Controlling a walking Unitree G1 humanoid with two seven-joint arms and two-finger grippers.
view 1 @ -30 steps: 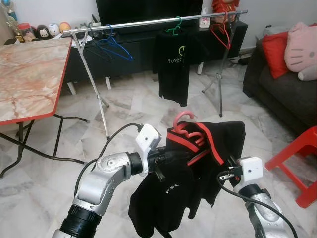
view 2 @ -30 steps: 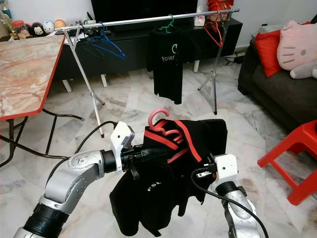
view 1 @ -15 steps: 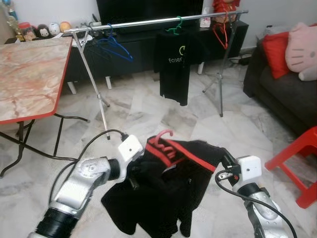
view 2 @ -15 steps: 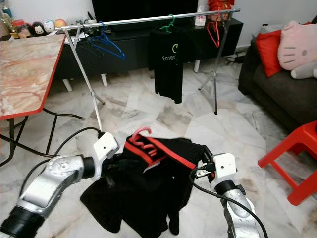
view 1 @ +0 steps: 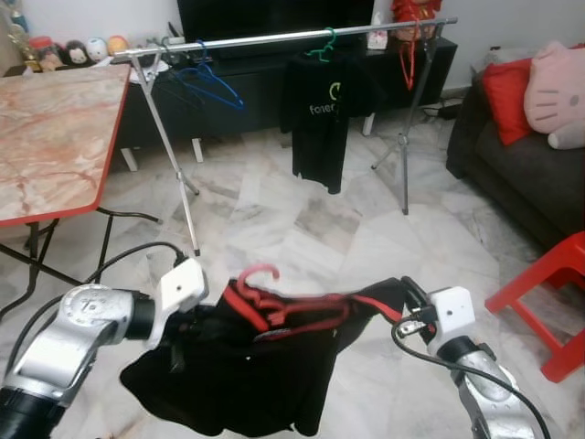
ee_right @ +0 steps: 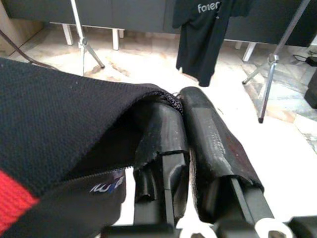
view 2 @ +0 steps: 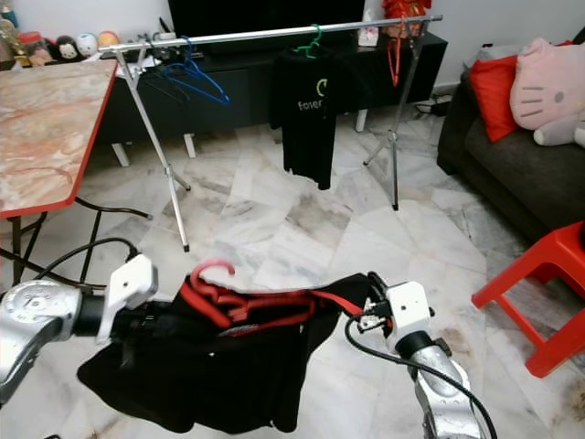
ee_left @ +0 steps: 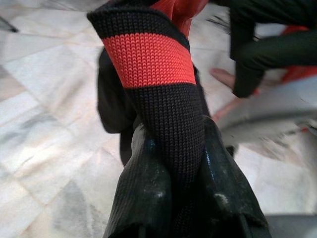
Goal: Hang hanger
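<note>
Both arms are up, and the shirt point(view 1: 228, 366) is stretched wide between them, low in front of the robot. The left gripper point(ee_left: 181, 163) is pinching a fold at the black-and-red collar band, fingers point(ee_left: 143, 193) pressed tight on the knit. The right gripper point(ee_right: 190, 144) is clamped on the other end of the band, a thin edge of fabric caught between its pads. Pulling the cloth taut like this looks meant to keep the garment from slumping off what's inside it.

And that's the hanger point(view 1: 251, 288), red, its hook poking up out of the neck opening near the left gripper, tilted rather than upright. Neither gripper holds the hanger itself; the shirt carries it.

The target is well apart, across the marble floor: the rail point(view 1: 274, 38), running left to right on its tripod legs. A blue hanger point(view 1: 212, 84) sits near its left end, a black tee point(view 1: 315, 119) on a green hook at the middle, a red hanger point(view 1: 409, 50) toward the right end. The open stretch between blue and green looks like the spot. Still some walking and a lift to come, I'd say.
</note>
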